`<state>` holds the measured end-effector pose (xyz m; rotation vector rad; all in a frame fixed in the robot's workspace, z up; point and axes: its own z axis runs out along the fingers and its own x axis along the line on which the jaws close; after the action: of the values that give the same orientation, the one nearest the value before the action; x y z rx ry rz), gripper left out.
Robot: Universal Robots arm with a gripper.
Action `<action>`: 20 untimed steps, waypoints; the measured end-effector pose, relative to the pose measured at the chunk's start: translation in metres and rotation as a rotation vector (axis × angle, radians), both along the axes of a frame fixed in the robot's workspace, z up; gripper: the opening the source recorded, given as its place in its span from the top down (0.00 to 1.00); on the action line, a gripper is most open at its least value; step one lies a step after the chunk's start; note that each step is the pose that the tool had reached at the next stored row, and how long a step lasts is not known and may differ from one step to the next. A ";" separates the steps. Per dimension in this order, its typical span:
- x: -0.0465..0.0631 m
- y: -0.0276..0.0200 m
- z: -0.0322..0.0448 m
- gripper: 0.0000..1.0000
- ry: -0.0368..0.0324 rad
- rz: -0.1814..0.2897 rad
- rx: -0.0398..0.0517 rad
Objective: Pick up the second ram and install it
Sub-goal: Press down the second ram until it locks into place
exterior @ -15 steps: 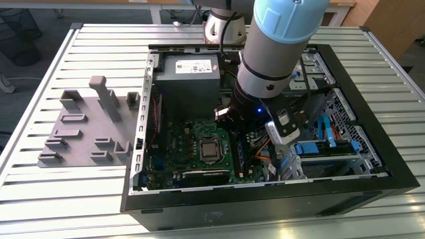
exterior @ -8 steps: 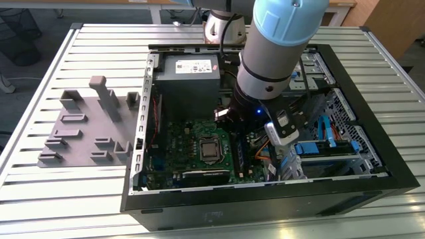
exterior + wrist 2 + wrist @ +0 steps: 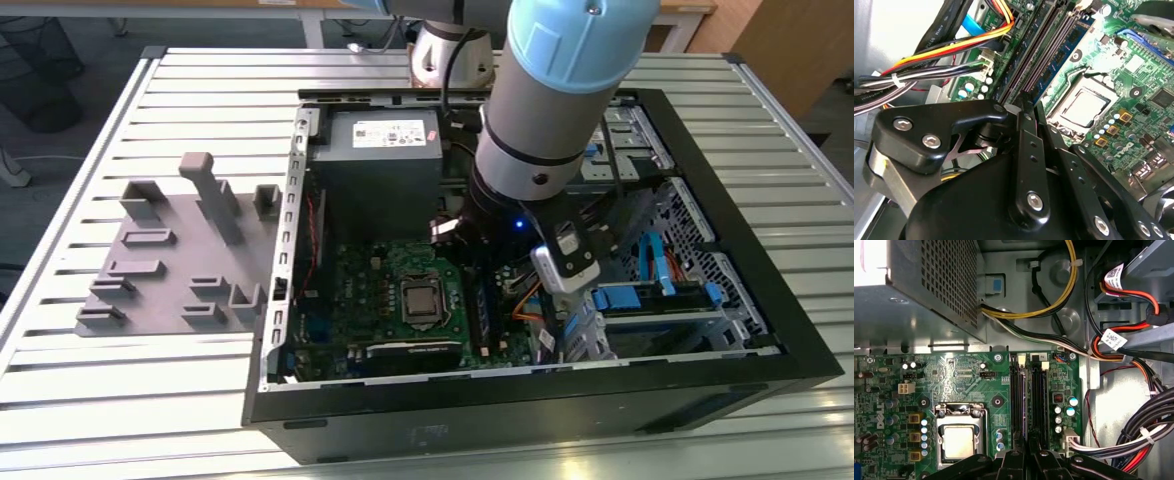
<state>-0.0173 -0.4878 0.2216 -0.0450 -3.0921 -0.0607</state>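
Observation:
My gripper [image 3: 1026, 100] hangs inside the open computer case, right over the near end of the long black memory slots [image 3: 1016, 400]. In both wrist views its black fingers are drawn together. A slim dark strip with small black chips, the second ram [image 3: 1056, 62], runs from the fingertips along the slots. The fingers hide its near end, where they appear shut on it. In the first wrist view my gripper [image 3: 1026, 457] covers the slots' near end, and white latches [image 3: 1021, 360] sit at their far end. The gripper shows below the arm's end in the exterior view.
The grey holder tray [image 3: 160, 260] stands outside the case on the exterior view's left. A grey power supply [image 3: 929, 285] and the processor socket [image 3: 959, 440] flank the slots. Cable bundles [image 3: 1134, 430] and drive bays [image 3: 667, 290] crowd the other side.

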 end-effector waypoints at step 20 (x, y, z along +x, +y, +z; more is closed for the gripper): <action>0.000 -0.0003 -0.0043 0.86 0.0004 0.006 -0.0001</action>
<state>-0.0171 -0.4881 0.2173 -0.0353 -3.0917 -0.0603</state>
